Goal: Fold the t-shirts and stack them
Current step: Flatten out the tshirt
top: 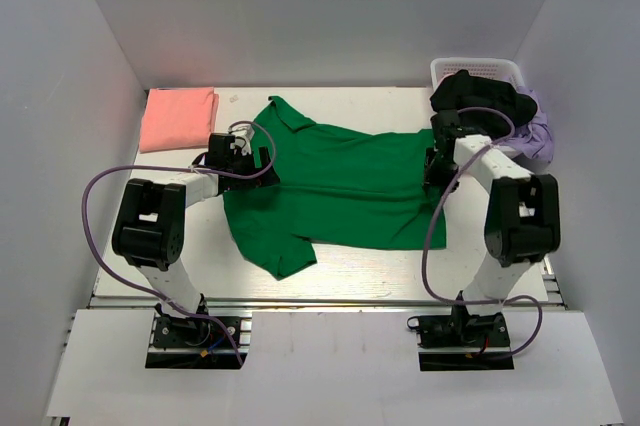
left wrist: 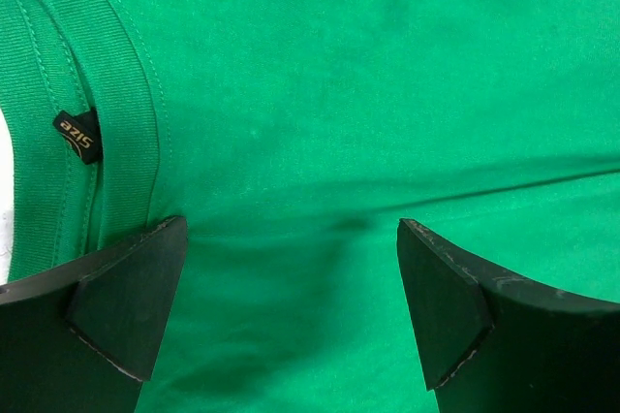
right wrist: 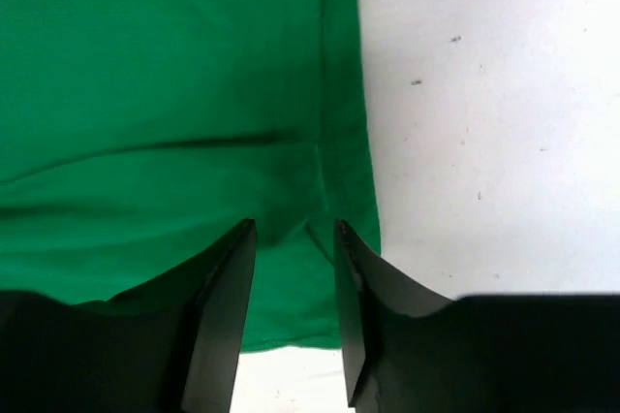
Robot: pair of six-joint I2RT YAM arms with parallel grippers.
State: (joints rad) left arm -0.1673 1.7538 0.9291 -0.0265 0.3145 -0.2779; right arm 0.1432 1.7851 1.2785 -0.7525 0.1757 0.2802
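On the table (top: 380, 266), the green shirt (top: 340, 181) lies spread out between both arms.
The pink shirt (top: 178, 118) sits folded at the far left corner; the left gripper (left wrist: 291, 229) gapes wide over cloth beside the collar, and the right gripper (right wrist: 294, 229) stands slightly apart at the shirt's right edge.

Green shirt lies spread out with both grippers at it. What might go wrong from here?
The right gripper stands narrowly open at the hem of the green shirt, where cloth puckers between the fingers; pulling away may drag that edge.
The left gripper gapes wide over cloth beside the collar; closing could pinch a mere wrinkle.
The near sleeve lies rumpled, so a fold may come out uneven.
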